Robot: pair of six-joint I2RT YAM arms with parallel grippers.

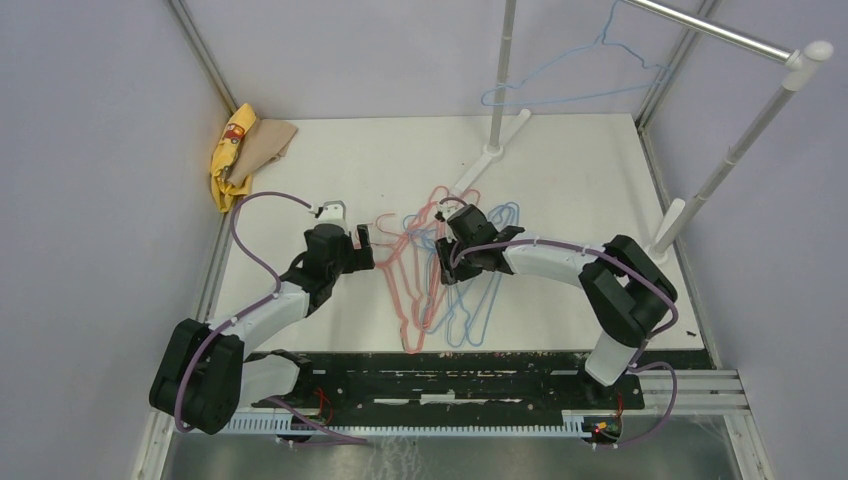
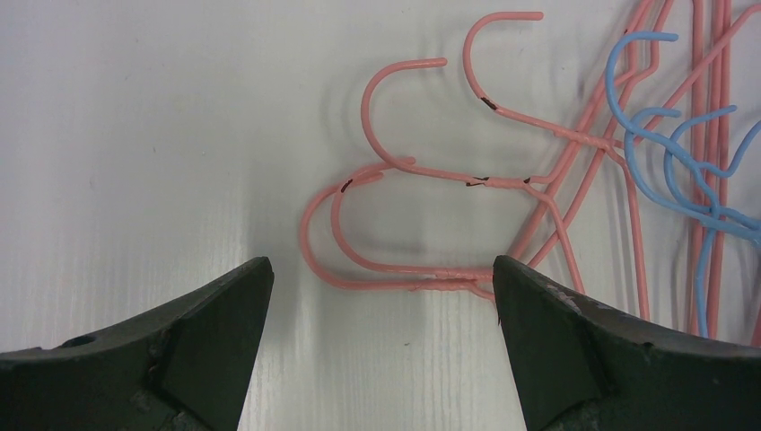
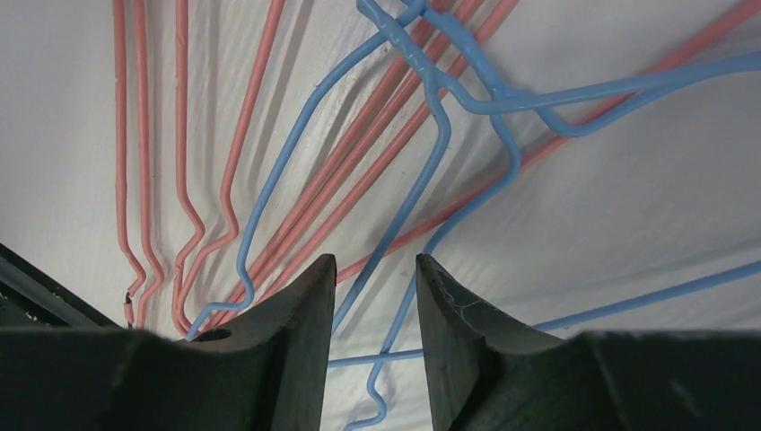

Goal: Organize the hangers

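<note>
A tangle of hangers lies flat mid-table: pink ones (image 1: 405, 275) on the left, light blue ones (image 1: 482, 300) on the right. One more blue hanger (image 1: 570, 75) hangs from the rack. My left gripper (image 1: 362, 245) hovers open just left of the pile; in its wrist view the wide-apart gripper (image 2: 383, 287) frames the pink hooks (image 2: 395, 166), touching nothing. My right gripper (image 1: 447, 266) is down on the pile. In its wrist view the gripper (image 3: 375, 269) stands narrowly open, with two blue wires (image 3: 408, 206) running through the gap and pink wires (image 3: 296, 206) beyond.
The white-and-silver rack has one pole foot (image 1: 490, 152) at the back centre, another pole (image 1: 720, 165) at the right, and a rail (image 1: 720, 30) overhead. A yellow and tan cloth (image 1: 240, 150) lies in the back left corner. A black strip (image 1: 450, 365) runs along the near edge.
</note>
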